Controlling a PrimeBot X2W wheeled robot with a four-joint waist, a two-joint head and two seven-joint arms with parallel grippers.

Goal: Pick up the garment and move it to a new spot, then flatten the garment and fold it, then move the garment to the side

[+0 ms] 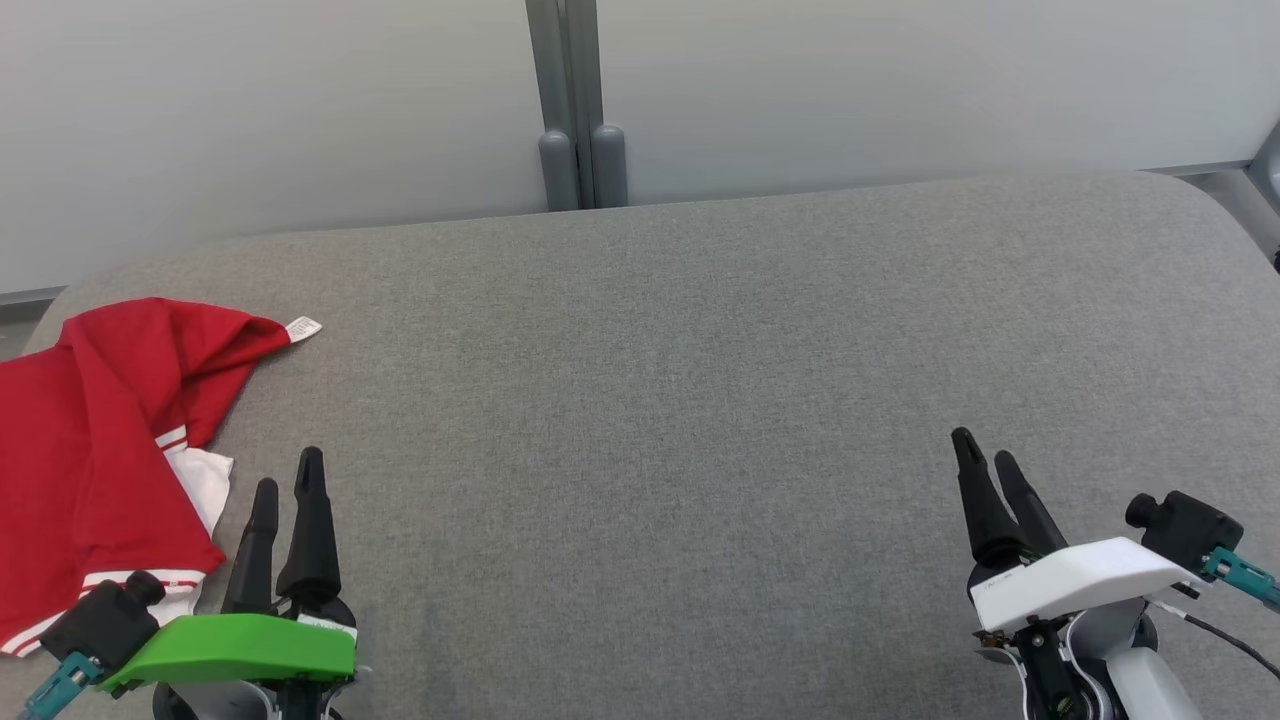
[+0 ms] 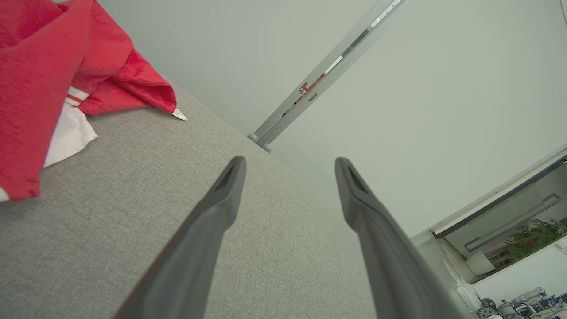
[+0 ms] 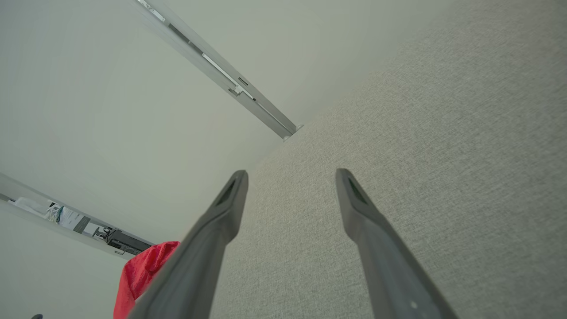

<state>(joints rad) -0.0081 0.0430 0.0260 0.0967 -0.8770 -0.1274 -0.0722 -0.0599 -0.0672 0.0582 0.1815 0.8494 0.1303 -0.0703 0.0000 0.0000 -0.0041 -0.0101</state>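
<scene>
head view: garment (image 1: 90, 450) near left fingers (image 1: 310, 530) | wrist views: left fingers, right fingers (image 3: 363, 212) spread

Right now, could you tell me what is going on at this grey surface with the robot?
The robot has not yet picked anything up. Its left end effector and right end effector are both open and empty, low over the grey fabric surface. The red garment, with white trim, lies crumpled at the surface's left edge, just beside the left end effector and not gripped. The middle of the surface is bare.
</scene>
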